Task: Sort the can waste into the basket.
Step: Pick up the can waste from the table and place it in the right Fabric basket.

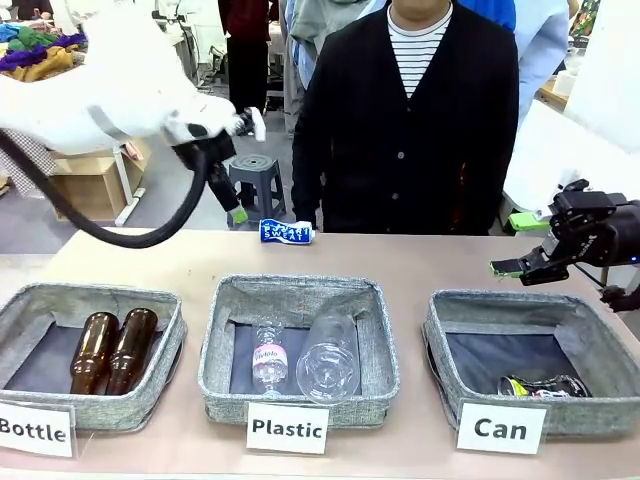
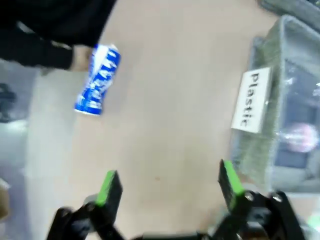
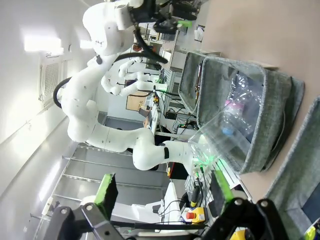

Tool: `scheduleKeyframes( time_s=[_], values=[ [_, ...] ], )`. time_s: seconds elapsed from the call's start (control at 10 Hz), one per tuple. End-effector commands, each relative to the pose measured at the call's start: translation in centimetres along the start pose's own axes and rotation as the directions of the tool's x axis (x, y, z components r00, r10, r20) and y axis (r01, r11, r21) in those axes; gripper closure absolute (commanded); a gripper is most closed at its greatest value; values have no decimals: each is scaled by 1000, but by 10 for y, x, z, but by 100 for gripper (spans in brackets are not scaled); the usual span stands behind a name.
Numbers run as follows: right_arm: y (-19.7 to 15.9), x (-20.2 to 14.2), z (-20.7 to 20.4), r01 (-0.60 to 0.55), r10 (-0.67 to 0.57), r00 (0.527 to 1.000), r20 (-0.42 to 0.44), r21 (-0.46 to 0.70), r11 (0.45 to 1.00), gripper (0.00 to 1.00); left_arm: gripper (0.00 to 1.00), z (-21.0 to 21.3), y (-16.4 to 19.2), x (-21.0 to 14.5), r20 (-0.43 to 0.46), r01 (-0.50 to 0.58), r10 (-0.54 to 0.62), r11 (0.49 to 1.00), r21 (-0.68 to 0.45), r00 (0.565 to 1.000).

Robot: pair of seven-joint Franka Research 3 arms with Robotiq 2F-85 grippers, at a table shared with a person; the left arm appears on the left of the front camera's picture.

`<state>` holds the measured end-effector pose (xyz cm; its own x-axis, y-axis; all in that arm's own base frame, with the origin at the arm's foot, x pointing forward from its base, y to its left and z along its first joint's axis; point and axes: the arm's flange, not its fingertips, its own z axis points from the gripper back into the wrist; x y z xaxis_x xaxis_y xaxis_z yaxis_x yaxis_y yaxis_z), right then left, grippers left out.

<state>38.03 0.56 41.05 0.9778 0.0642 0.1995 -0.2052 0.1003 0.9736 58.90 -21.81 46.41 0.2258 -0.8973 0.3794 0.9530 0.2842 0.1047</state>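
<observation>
Left gripper (image 2: pixel 167 182) stood released and empty; crushed blue-and-white metal can (image 2: pixel 97 80) lay beyond its fingertips near the far edge, bare beige tabletop (image 2: pixel 170 100) between.

Can (image 1: pixel 545 386) in basket (image 1: pixel 440 340); second can (image 1: pixel 286 232) beyond.

The front view faces across the bench (image 1: pixel 420 262) over the Plastic basket (image 1: pixel 300 287). Both wrist views share that basket (left from above, right sideways, rolled).
</observation>
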Motion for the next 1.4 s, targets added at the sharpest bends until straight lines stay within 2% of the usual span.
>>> scheduleKeyframes(
  time_s=[0.0,0.1,0.3,0.4,0.6,0.7,1.1,1.3],
  values=[
    [1,-1,0,-9,9,1000,-4,4,1000,0,0,-24,14,26,-63,112,-109,992,58,992],
    [1,-1,0,-9,9,1000,-4,4,1000,0,0,-39,14,41,-42,143,-141,989,47,989],
    [1,-1,0,-9,9,1000,-4,4,1000,0,0,-74,25,64,-82,220,-216,974,51,973],
    [1,-1,0,-9,9,1000,-4,4,1000,0,0,-83,36,72,-97,219,-213,974,60,972],
    [1,-1,0,-9,9,1000,-4,4,1000,0,0,-99,56,85,-158,207,-195,976,64,968],
    [1,-1,0,-9,9,1000,-4,4,1000,0,0,-107,65,92,-143,196,-186,979,60,972],
    [1,-1,0,-9,9,1000,-4,4,1000,0,0,-134,109,98,-210,82,-76,996,24,975],
    [1,-1,0,-9,9,1000,-4,4,1000,0,0,-144,124,99,-211,82,-76,996,21,974]
  ],
)
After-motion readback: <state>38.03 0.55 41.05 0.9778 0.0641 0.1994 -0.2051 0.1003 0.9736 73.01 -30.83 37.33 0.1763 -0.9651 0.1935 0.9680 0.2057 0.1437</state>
